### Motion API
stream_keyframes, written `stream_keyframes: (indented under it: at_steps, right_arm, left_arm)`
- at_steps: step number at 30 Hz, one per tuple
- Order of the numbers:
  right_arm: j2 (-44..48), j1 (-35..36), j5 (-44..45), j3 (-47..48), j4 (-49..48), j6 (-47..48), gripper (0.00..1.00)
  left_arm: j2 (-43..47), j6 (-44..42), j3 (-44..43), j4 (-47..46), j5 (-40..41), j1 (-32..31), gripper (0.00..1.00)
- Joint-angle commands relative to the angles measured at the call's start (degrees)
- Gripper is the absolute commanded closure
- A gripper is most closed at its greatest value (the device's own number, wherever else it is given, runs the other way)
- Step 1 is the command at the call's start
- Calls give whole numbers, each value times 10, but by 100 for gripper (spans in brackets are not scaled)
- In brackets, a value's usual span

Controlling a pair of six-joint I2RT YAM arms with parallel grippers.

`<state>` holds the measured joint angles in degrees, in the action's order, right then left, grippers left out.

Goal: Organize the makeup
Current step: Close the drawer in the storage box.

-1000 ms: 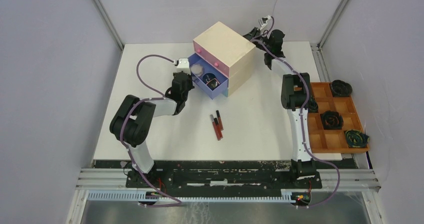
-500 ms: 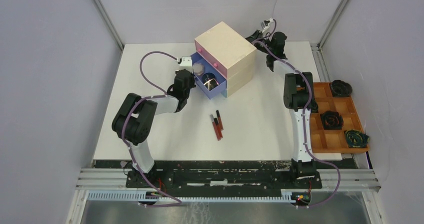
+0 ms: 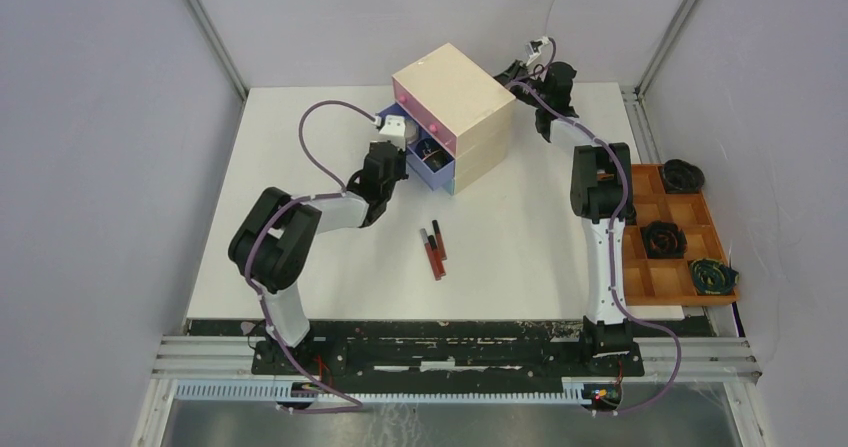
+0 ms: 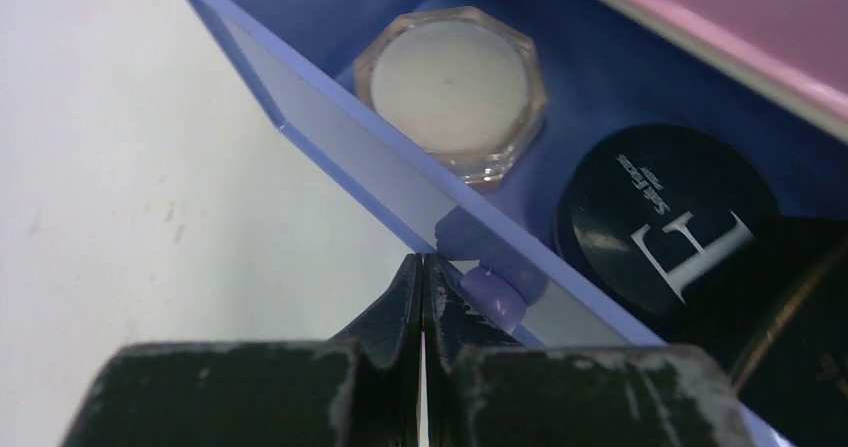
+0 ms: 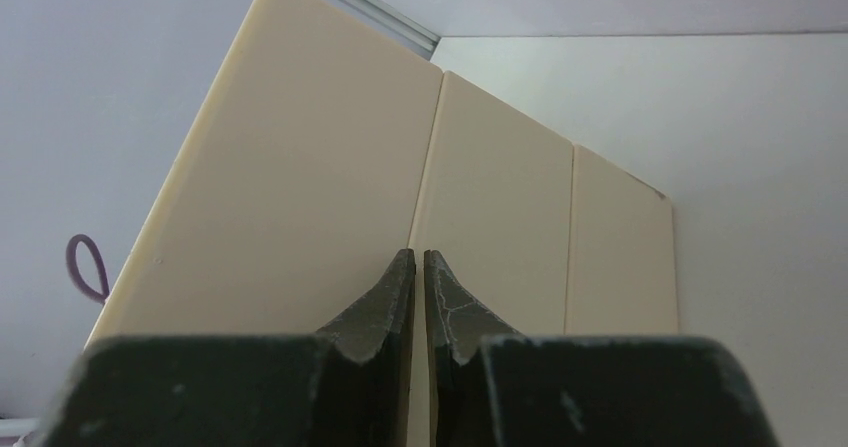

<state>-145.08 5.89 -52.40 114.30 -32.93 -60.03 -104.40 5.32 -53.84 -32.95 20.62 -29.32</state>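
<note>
Pale octagonal jar [image 4: 450, 85]: it sits inside the open blue drawer [image 4: 345, 152], close behind the drawer's front wall, lid up.
Round dark compact with white lettering [image 4: 668, 222]: it is in the same drawer, just beside the jar; a further dark item with a thin gold line touches it at the picture's edge, too cut off for me to name.
Slim red and black tubes [image 3: 433, 249]: they lie together on the white table [image 3: 520, 237], near the middle, well apart from the drawer.
My left gripper [image 4: 422, 267]: my fingers are pressed together with nothing between them; the tips meet the outside of the drawer's front wall, just beside its small purple knob [image 4: 490, 292].
Pink drawer [image 4: 720, 27]: it sits directly above the blue one and overhangs the back of the compact.
Beige box that holds the drawers [image 3: 450, 82]: it stands toward the far side of the table, turned at an angle.
My right gripper [image 5: 412, 257]: it is behind the box, aimed at its plain beige back; the fingers are all but together with only a thin slit, holding nothing. Whether the tips touch the panel I cannot tell.
Orange-brown compartment tray [image 3: 655, 279]: it is at the table's right edge, with dark coiled items [image 3: 662, 237] in several compartments.
</note>
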Motion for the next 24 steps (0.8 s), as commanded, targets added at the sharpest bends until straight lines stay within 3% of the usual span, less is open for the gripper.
stream_keyframes:
  at_steps: [1,14,22,24]
  right_arm:
    - [26,49,-106,-26,21,18,87]
    - [34,49,-129,-44,8,16,87]
    - [28,45,-124,-42,7,15,87]
    - [28,45,-123,-43,7,15,87]
  left_arm:
    - [8,17,-65,-102,-116,-47,97]
    - [-66,-39,-172,-67,-107,-65,97]
    - [24,-44,-66,-66,-40,-65,97]
    - [52,-44,-37,-55,-24,-64,91]
